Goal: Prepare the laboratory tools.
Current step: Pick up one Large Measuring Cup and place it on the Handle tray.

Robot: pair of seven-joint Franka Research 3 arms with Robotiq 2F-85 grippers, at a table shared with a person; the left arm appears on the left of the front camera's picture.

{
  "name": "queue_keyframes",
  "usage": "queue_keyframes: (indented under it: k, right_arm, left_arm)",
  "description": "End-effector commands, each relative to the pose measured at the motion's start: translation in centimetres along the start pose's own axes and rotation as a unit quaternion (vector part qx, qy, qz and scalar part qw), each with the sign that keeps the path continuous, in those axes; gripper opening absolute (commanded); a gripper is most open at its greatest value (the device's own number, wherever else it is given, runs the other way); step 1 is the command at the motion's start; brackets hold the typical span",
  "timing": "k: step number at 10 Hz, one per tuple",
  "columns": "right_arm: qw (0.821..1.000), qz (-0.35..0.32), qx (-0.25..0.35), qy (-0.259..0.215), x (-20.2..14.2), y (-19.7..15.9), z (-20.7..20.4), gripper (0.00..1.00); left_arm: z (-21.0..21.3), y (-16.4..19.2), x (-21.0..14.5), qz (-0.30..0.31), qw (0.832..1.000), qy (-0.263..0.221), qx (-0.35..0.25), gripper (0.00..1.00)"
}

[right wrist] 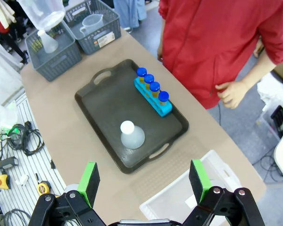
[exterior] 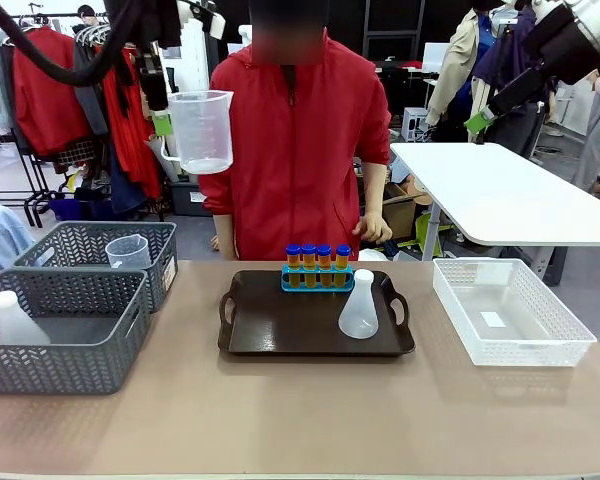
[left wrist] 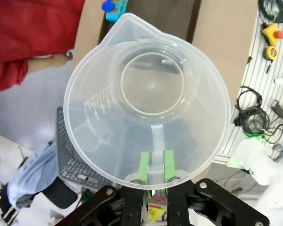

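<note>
The dark tray (exterior: 310,335) sits mid-surface, with bare surface toward the near edge. On it stand the blue rack (exterior: 317,279) of test tubes (exterior: 317,257) and the conical flask (exterior: 358,306). The left fingers (left wrist: 144,165) clamp the measuring jug (exterior: 200,130) by its handle, high above the far-left edge. The right fingers (right wrist: 198,178) are spread wide, holding nothing.

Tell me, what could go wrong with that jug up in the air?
The left gripper pinches the jug only by its thin handle, high above the table, so it might slip or swing and fall. On the way down to the tray, it could bump the flask or the tubes in their rack and knock them over.
</note>
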State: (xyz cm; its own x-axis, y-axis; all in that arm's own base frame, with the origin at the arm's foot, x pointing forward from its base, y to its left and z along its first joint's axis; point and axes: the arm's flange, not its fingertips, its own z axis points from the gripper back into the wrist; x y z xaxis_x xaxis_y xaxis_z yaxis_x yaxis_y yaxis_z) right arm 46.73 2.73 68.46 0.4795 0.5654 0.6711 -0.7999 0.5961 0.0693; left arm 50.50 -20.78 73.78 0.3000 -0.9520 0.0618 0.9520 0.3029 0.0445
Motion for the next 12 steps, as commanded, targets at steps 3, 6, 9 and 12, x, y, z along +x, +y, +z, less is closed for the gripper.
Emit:
queue_keyframes:
  k: [3, 6, 9, 12]
  right_arm:
    - [1.0, 0.002, 0.003, -0.003, 0.0, 0.1, 0.1, 1.0]
    - [1.0, 0.002, 0.003, -0.003, 0.0, 0.1, 0.1, 1.0]
    - [1.0, 0.002, 0.003, -0.003, 0.0, 0.1, 0.1, 1.0]
    - [1.0, 0.002, 0.003, -0.003, 0.0, 0.1, 0.1, 1.0]
  left_arm:
    - [-2.4, -0.2, 4.4, -0.072, 0.997, 0.001, 0.008, 0.0]
    - [-6.6, -0.9, 8.5, -0.098, 0.995, 0.009, 0.001, 0.0]
    - [-11.1, -0.3, 11.0, -0.122, 0.992, 0.019, 0.011, 0.0]
    - [-15.2, -0.2, 12.1, -0.157, 0.988, 0.007, -0.012, 0.0]
